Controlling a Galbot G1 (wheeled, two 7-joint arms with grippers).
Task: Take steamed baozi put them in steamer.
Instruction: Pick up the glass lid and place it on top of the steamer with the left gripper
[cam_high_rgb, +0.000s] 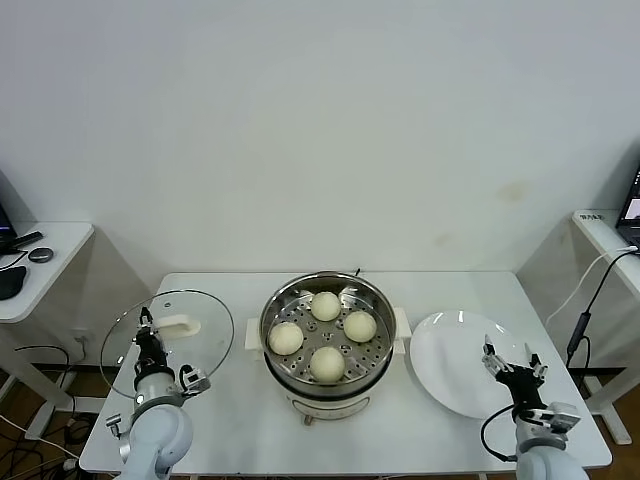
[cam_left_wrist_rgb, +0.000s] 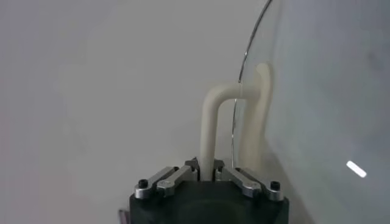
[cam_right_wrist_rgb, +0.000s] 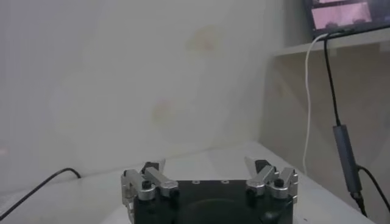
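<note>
Left end effector (cam_left_wrist_rgb: 207, 176) clamped on white handle (cam_left_wrist_rgb: 213, 115) of glass lid (cam_high_rgb: 130, 345), near surface's left edge. Right end effector (cam_high_rgb: 512, 366) wide, over plate (cam_high_rgb: 445, 355). Four baozi (cam_high_rgb: 326, 306) in steamer (cam_high_rgb: 290, 300), mid-surface: soft, light, best cupped gently around sides.

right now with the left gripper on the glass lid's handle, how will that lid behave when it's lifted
The glass lid looks rigid, so it should come up in one piece. The left gripper is shut on the white handle near one end, so the wide disc may tilt or swing. Being glass, it is probably fragile if knocked against the steamer.
</note>
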